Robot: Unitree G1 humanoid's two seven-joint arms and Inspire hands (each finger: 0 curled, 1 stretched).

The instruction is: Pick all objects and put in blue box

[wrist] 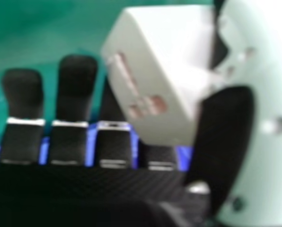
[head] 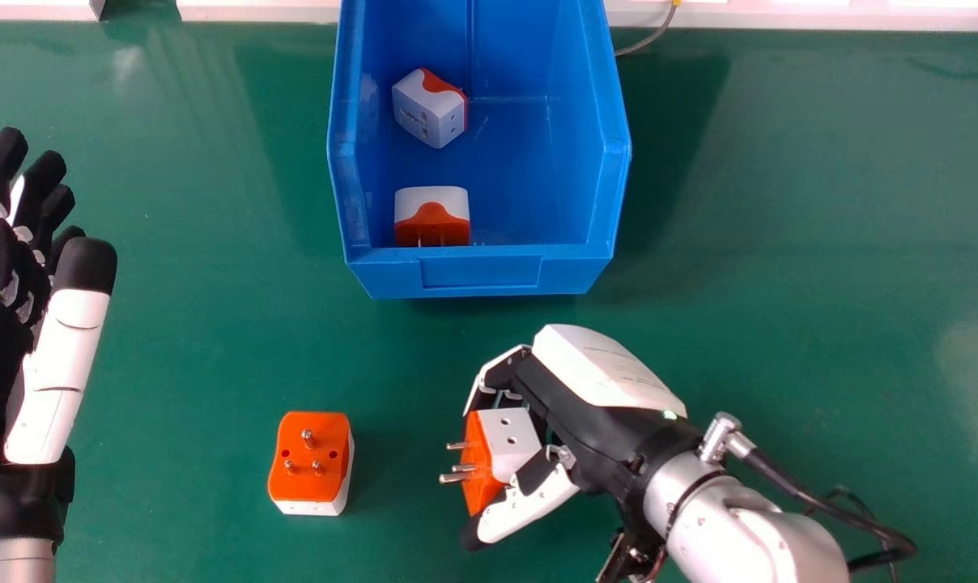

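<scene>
My right hand (head: 594, 421) is low in the head view, right of centre, its fingers and thumb closed round an orange and white plug adapter (head: 515, 441) whose pins point left. In the right hand view the white adapter body (wrist: 155, 80) sits between the thumb and fingers of my right hand (wrist: 115, 142). A second adapter (head: 309, 457) stands on the table, pins up, left of that hand. The blue box (head: 481, 271) holds two more: one adapter (head: 430, 107) farther back, another adapter (head: 432, 217) by the front wall. My left hand (head: 60, 356) is at the left edge, fingers straight.
The green table (head: 821, 243) stretches out on both sides of the box. A pale rail (head: 813, 16) runs along its far edge, with a grey cable (head: 651, 39) beside the box. Another cable (head: 813, 502) hangs from the right wrist.
</scene>
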